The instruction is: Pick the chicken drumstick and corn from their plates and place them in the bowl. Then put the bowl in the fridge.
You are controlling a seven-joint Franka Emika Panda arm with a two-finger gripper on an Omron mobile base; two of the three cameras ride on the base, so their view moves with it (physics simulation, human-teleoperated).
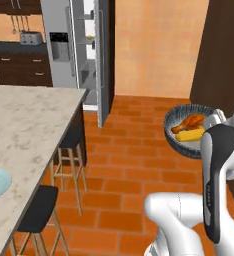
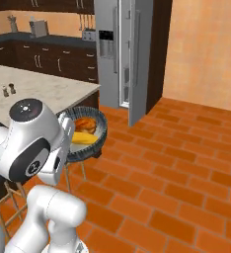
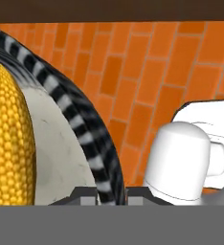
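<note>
My fingers pinch the rim of the bowl (image 3: 92, 143), one tip inside and one outside, though only their very ends show. The bowl hangs over the brick floor, the corn (image 1: 193, 134) lying beside the chicken drumstick (image 1: 190, 122) inside. I should keep it level and carry it slowly toward the fridge (image 1: 86, 47), whose door stands open ahead. Its shelves are hard to make out.

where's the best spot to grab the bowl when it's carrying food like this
By the bowl's rim, one jaw inside and one outside the thin upright wall, as the gripper does now in the hand view. The chicken drumstick and corn fill the middle, so only the edge is free.
</note>
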